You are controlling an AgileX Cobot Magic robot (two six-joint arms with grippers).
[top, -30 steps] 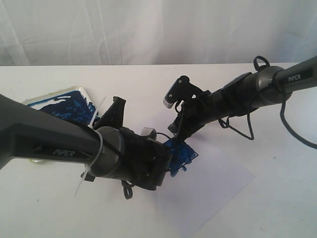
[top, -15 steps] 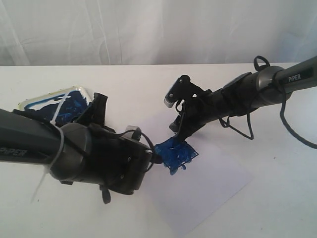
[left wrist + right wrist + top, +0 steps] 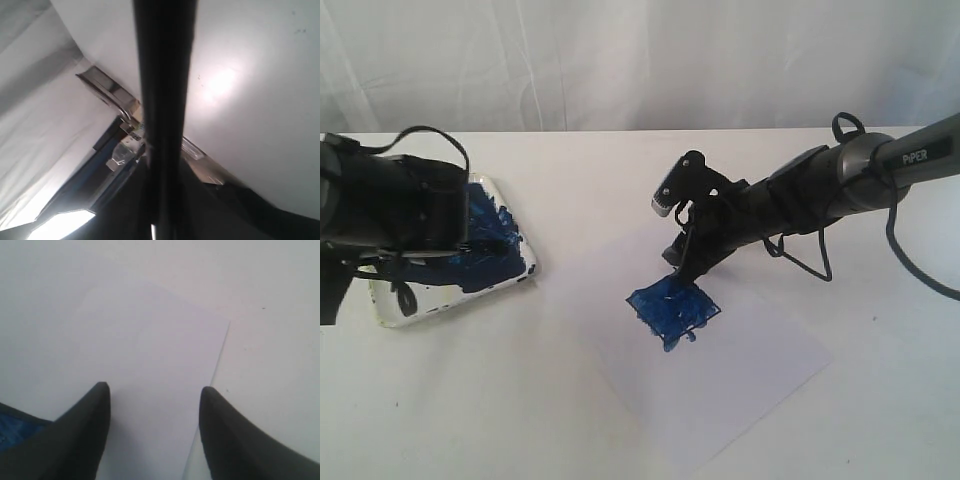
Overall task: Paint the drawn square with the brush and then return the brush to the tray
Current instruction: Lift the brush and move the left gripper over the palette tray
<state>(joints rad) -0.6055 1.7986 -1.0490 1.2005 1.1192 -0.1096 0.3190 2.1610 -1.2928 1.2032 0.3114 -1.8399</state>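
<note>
One step looks done: the drawn square (image 3: pixel 672 310), just beside the splayed, empty right gripper (image 3: pixel 155 388), is filled blue. The left gripper (image 3: pixel 472 241) is off to the left of the tray (image 3: pixel 390 313). It still grips the brush (image 3: pixel 162 100), so the return seems unfinished.

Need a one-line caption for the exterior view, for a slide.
Drawn square filled with blue on the paper, right claw low beside it; left arm over the paint-smeared tray.
</note>
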